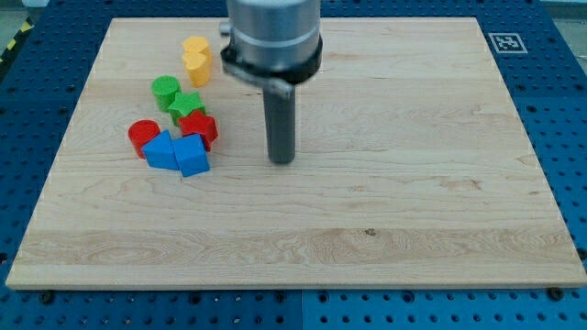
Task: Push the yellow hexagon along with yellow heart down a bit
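Two yellow blocks touching at counter [413,229] upper left: yellow hexagon [195,46] above yellow heart [196,67] | my tip [282,161] well right, lower, touching nothing | no hand | likely light, rigid, slidey; push hexagon's top edge.

— What kind of place are we looking at here?

— A robotics lab bench, by every sign. There's a pale wooden board [367,229] lying on a blue perforated base plate [559,101], the sort with a regular grid of mounting holes.

— Anything else giving it away?

— A black-and-white fiducial marker [506,42] sits at the board's corner at the view's top right, and yellow-black hazard tape [13,44] runs along the view's top left edge.
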Action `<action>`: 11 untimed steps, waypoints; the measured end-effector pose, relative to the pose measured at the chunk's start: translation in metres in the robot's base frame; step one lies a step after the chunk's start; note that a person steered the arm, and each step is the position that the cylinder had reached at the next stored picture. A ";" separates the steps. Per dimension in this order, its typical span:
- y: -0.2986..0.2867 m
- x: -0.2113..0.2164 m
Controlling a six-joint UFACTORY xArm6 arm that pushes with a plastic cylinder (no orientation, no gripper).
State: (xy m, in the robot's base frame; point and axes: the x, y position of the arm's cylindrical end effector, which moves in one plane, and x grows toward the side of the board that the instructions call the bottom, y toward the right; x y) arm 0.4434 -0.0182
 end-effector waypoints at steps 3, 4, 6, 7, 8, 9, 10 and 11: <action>-0.043 -0.181; -0.066 -0.222; -0.143 -0.197; -0.131 -0.190; -0.104 -0.193; -0.108 -0.191; -0.129 -0.178; -0.142 -0.147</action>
